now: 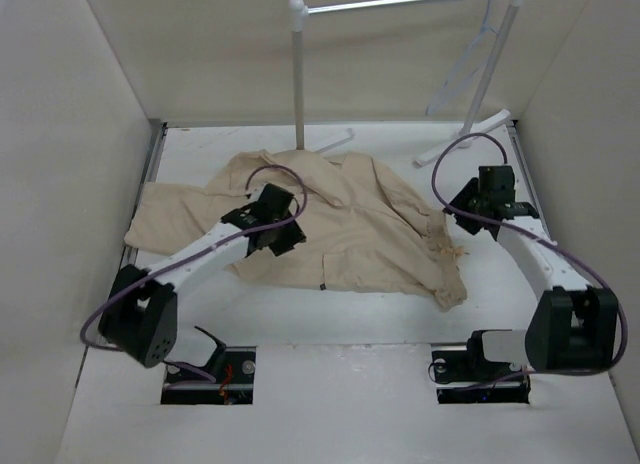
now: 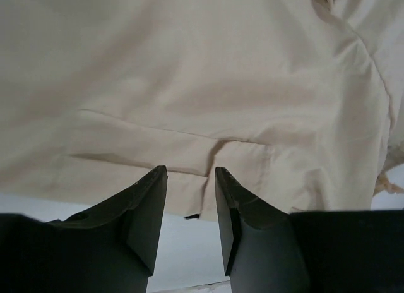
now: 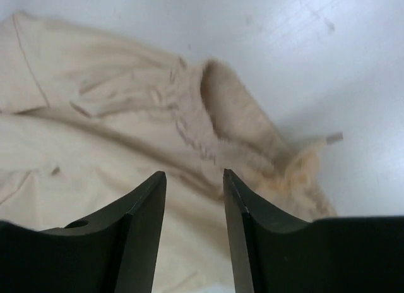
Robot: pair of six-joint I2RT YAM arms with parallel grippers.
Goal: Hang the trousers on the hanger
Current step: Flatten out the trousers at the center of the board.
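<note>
The trousers [image 1: 340, 224] are spread flat across the middle of the counter [image 1: 330, 334], from near its left edge toward its right. The left fingers [image 2: 146, 208] are held apart just over the cloth by its near hem, with nothing clamped. The right fingers [image 3: 140, 223] are likewise parted, above the gathered waist end near the right edge. The hanger [image 1: 462, 66] is hung on the rack [image 1: 400, 2] at the far right corner.

Trousers [image 1: 350, 234] partly hidden under left arm [image 1: 200, 249], hanger [image 1: 462, 66] thin and faint
</note>
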